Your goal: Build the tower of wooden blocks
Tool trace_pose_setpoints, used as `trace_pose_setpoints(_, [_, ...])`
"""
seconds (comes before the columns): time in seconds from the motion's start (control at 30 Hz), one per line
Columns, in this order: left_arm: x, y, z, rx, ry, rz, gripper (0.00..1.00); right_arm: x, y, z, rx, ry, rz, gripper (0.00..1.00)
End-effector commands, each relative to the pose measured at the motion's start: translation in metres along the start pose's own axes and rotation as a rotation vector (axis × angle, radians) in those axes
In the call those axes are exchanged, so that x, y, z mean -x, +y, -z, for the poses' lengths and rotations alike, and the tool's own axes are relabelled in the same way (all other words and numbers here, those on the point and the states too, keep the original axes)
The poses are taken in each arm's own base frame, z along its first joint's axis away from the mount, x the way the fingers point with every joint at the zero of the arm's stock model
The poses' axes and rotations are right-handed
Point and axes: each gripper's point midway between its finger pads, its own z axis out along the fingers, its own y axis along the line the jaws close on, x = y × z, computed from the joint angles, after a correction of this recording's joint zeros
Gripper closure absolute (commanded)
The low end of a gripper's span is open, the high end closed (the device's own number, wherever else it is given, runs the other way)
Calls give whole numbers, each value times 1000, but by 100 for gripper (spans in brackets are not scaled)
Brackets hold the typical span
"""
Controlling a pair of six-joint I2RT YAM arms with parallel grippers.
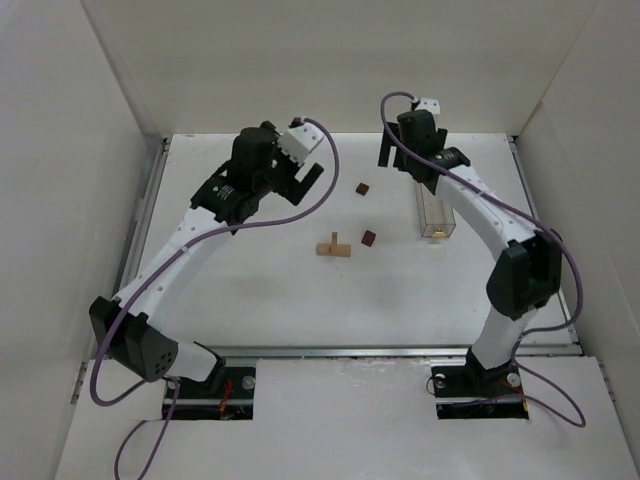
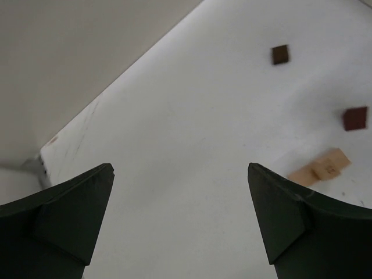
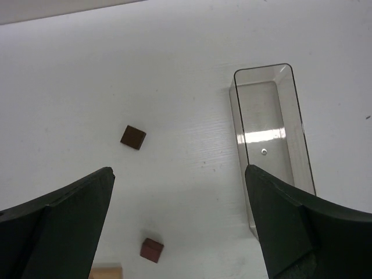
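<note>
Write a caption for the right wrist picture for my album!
Open jaws above a far brown cube, a near brown cube, a tan wood corner and a clear plastic box.

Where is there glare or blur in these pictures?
Right wrist view: a white glare streak inside the clear box, everything else crisp. Left wrist view: the tan bar looks slightly soft. Top view: even light, only faint shadows.

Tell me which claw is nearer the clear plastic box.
Right. The right claw hangs by the far end of the clear plastic box. The left claw is well off to the left, beyond the far dark cube.
</note>
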Motion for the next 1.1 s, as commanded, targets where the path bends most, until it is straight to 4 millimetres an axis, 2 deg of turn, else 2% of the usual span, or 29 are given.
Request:
trace_pose_setpoints(0.0, [-24,61,22,419,51,196,0,7,-8,-8,-179,11,-113,0])
trace_pose_setpoints(0.03, [-25,65,25,454,36,214,0,27,3,-8,-147,-9,-152,0])
trace_pose_setpoints(0.07, [-31,71,28,487,40,229,0,10,11,-28,-153,44,-148,0])
trace_pose_setpoints(0.1, [-35,76,37,531,40,234,0,6,22,-34,-127,74,-181,0])
trace_pose_setpoints(0.13, [-47,73,36,543,61,239,0,16,28,-33,-113,75,-200,0])
trace_pose_setpoints(0.17, [-52,73,35,559,64,251,0,4,33,-47,-112,107,-188,0])
trace_pose_setpoints(0.27, [-66,80,47,649,71,276,0,5,51,-56,-92,84,-209,0])
trace_pose_setpoints(0.37, [-82,83,57,727,84,313,0,13,49,-66,-126,19,-272,0])
trace_pose_setpoints(0.43, [-88,84,61,746,90,314,0,10,52,-72,-120,13,-277,0])
trace_pose_setpoints(0.47, [-94,83,64,756,100,312,0,13,59,-75,-88,3,-291,0])
trace_pose_setpoints(0.5, [-98,85,63,764,104,315,0,4,64,-80,-61,21,-290,0])
trace_pose_setpoints(0.53, [-98,85,65,767,92,319,0,8,71,-77,-13,13,-294,0])
trace_pose_setpoints(0.57, [-100,85,65,779,96,319,0,1,87,-79,68,41,-301,0])
trace_pose_setpoints(0.6, [-104,84,66,779,96,319,0,6,90,-84,106,25,-338,0])
trace_pose_setpoints(0.63, [-102,86,67,793,86,324,0,-5,95,-91,115,54,-353,0])
trace_pose_setpoints(0.67, [-105,84,69,792,88,323,0,-10,97,-99,139,82,-371,0])
trace_pose_setpoints(0.7, [-111,87,69,809,98,326,0,-24,98,-104,127,131,-364,0])
trace_pose_setpoints(0.73, [-111,87,69,810,98,326,0,-10,97,-108,124,119,-374,0])
trace_pose_setpoints(0.77, [-112,87,71,810,96,326,0,-39,97,-128,86,184,-348,0])
trace_pose_setpoints(0.8, [-118,88,72,817,109,327,0,-48,96,-133,69,214,-335,0])
trace_pose_setpoints(0.83, [-114,90,74,822,91,334,0,-45,90,-132,46,239,-330,0])
trace_pose_setpoints(0.87, [-118,88,73,819,100,330,0,-64,88,-143,23,278,-314,0])
trace_pose_setpoints(0.93, [-123,90,73,827,112,322,0,-72,89,-144,24,299,-309,4])
trace_pose_setpoints(0.97, [-121,91,73,829,103,326,0,-83,87,-148,14,315,-302,8])
trace_pose_setpoints(1.07, [-120,94,73,831,98,321,0,-89,81,-146,-13,331,-303,15])
